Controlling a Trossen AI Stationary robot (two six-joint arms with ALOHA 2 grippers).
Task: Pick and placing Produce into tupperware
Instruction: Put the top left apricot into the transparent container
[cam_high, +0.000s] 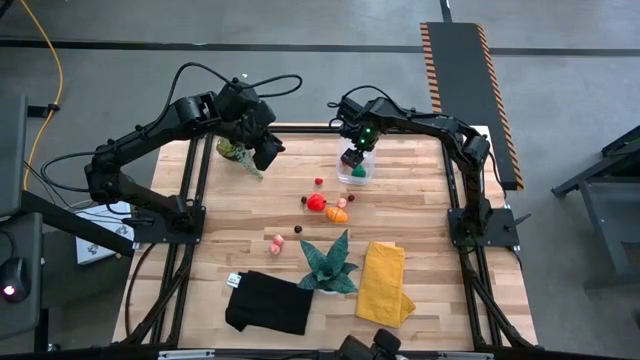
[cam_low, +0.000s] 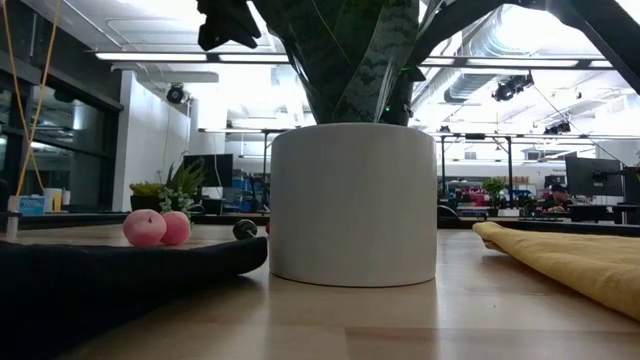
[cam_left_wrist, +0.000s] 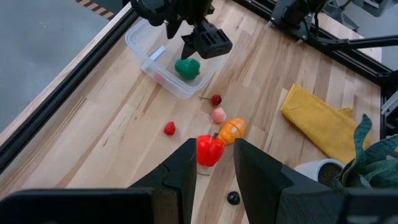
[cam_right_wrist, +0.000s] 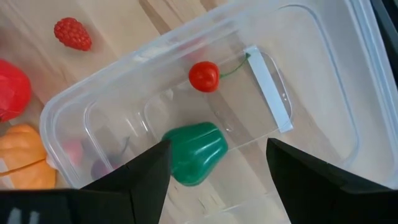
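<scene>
Right gripper fingers (cam_right_wrist: 146, 180): spread wide over the tupperware (cam_right_wrist: 323, 81), gripping nothing.
Green pepper (cam_right_wrist: 194, 152): lying on the tub floor, directly between and just beyond those spread fingers.
Red cherry (cam_right_wrist: 204, 76): also inside the tub, a little past the green pepper from the right gripper (cam_high: 352, 158).
Left gripper (cam_left_wrist: 211, 163): fingers narrow and empty, hovering well apart from the tub.
Red pepper (cam_left_wrist: 209, 150): on the table straight ahead of the left fingers, seen in the gap between them.
Orange piece (cam_left_wrist: 231, 130): touching the red pepper's far side.
Small pink piece (cam_left_wrist: 218, 115), dark cherry (cam_left_wrist: 216, 99), raspberry (cam_left_wrist: 169, 129): loose between the red pepper and the tub.
Pink pair (cam_low: 157, 227): possibly peaches, beyond the black cloth (cam_low: 110, 265).
</scene>
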